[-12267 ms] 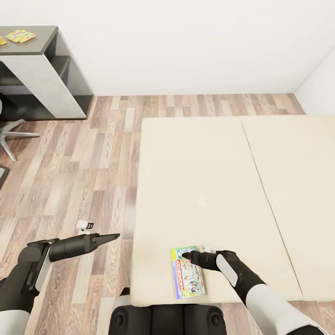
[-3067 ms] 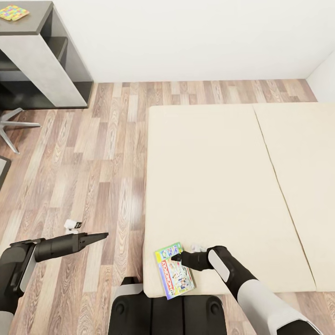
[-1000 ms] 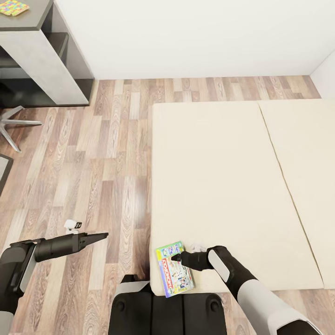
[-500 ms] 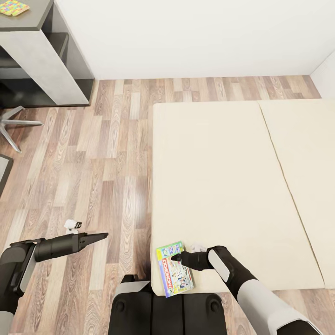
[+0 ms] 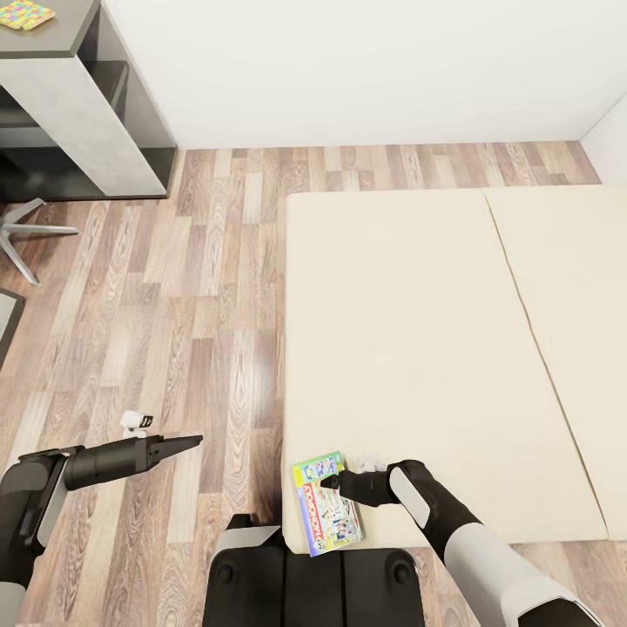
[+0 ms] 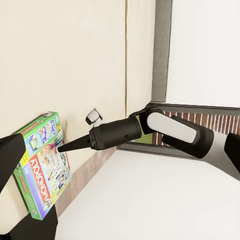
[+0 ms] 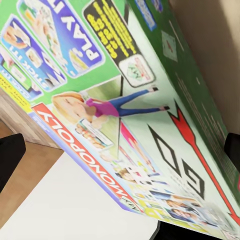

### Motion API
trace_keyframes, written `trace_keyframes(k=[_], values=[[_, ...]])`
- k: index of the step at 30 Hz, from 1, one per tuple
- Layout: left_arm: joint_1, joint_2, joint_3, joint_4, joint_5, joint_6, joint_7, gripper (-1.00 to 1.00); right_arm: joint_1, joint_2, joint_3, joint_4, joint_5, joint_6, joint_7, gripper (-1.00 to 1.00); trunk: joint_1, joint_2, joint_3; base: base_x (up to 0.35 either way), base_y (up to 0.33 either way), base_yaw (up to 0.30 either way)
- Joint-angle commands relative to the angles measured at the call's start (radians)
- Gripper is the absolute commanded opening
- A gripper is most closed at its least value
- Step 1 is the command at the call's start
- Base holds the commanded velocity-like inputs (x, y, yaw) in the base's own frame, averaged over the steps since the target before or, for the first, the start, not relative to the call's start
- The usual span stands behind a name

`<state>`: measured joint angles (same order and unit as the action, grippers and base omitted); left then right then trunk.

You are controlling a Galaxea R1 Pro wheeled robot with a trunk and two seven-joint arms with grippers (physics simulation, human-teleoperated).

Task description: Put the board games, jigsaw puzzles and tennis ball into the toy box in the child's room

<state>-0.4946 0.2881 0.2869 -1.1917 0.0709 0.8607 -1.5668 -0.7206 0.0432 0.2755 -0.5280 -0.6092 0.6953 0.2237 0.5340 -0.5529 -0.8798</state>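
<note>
One board game (image 5: pixel 326 505) at bed (image 5: pixel 418 348) edge, right wrist reads MONOPOLY

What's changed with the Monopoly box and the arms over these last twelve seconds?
The Monopoly box has been dragged with the right gripper slightly left along the near edge of the bed to its near left corner, where it now overhangs the edge. The whole head view shifted, so the base or head moved too. In the last second nothing visibly changed. The left gripper stays out over the floor, empty.
</note>
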Motion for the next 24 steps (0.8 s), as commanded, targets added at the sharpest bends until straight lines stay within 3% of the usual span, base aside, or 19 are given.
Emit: trace_keyframes(k=[1,24], values=[[0.000,0.000,0.000,0.000,-0.001,0.011,-0.004,1.00,0.000,0.000,0.002,-0.001,0.003,0.003,0.003,1.00,0.000,-0.001,-0.001,0.000,0.000,0.000],[-0.001,0.000,0.000,0.000,0.000,0.011,-0.004,1.00,0.000,0.000,0.002,0.000,0.003,0.003,0.003,1.00,0.000,-0.001,-0.001,0.000,0.012,0.000]])
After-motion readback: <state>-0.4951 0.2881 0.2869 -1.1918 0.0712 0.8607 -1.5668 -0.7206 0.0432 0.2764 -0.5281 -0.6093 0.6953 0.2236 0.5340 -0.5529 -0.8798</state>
